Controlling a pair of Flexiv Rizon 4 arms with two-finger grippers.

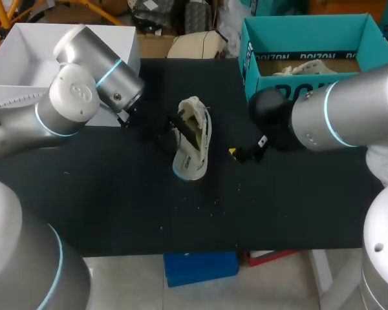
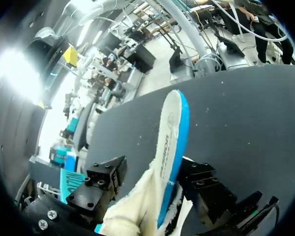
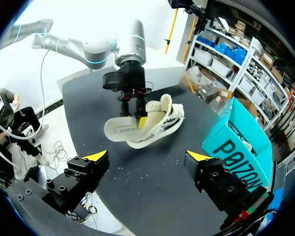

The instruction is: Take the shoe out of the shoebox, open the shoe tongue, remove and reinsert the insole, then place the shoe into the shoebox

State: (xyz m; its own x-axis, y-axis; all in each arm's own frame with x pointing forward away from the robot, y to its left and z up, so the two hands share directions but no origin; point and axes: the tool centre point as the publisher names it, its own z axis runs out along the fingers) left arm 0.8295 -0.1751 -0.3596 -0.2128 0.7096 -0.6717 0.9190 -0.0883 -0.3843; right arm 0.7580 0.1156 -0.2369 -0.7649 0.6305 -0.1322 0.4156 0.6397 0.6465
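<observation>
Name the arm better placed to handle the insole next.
Left. The left pincer is opening around the insole, which sticks out of the shoe. The right pincer is open, apart from the shoe, and would have to close in first.

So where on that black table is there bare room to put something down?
The front strip of the table, between the shoe and the near edge, is bare. So is the back strip between the white box and the teal shoebox. The middle is crowded: the left gripper is opening around the insole at the shoe, the open right gripper close beside.
</observation>
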